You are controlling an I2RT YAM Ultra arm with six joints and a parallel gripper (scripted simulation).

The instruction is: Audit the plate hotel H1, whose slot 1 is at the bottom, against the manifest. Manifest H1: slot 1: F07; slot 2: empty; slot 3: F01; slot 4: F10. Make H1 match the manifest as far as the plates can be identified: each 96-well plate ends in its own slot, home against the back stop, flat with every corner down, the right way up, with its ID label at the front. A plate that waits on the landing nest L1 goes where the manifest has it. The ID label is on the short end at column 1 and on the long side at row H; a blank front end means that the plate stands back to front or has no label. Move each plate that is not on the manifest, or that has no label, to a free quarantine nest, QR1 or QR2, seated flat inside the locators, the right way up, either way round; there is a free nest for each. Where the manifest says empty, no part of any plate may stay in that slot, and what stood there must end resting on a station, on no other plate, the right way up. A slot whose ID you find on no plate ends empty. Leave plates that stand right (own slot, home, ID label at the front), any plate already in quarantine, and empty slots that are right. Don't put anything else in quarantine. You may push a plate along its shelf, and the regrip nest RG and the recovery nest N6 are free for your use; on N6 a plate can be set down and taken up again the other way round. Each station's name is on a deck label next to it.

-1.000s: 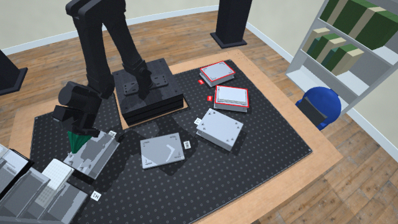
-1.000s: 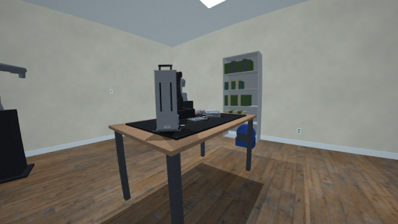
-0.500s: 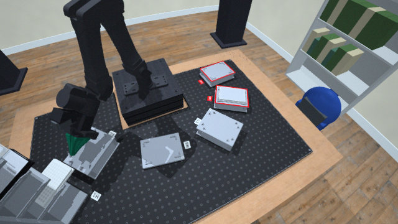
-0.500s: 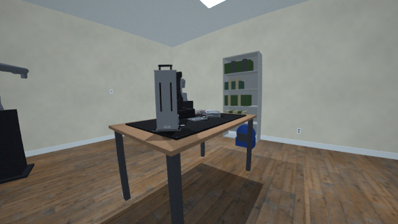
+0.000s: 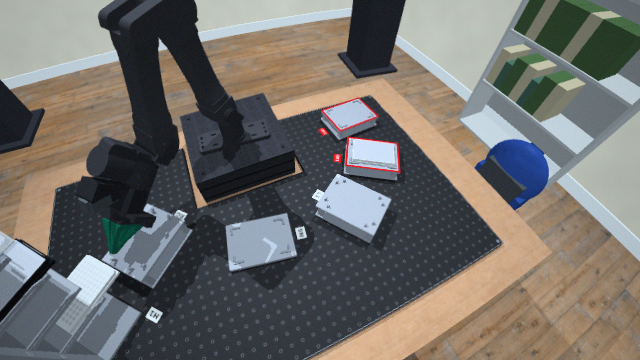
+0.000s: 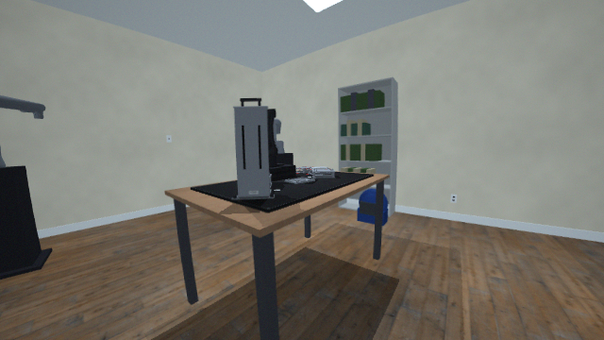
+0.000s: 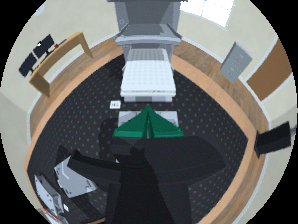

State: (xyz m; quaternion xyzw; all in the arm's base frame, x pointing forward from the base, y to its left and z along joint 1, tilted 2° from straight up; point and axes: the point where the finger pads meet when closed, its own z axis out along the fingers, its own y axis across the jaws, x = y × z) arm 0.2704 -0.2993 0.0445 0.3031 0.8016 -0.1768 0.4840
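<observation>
— Any writing you can read?

— Only "H1", on the deck label [image 5: 154, 314] past the pincer [image 5: 120, 234], beside the plate hotel [image 5: 30, 305]. The other tags are too small to make out.

— And the pincer itself?

— Closed, green fingertips pressed together, gripping nothing. It hangs over the near edge of the landing nest [image 5: 150, 245].

— The plate?

— A white 96-well plate [image 5: 92, 279] lies just beyond the pincer, sticking out of the hotel's front (which slot, I cannot tell). Its long axis runs straight away from the pincer, into the hotel. Farther back, the hotel's grey shelves sit behind it.
</observation>
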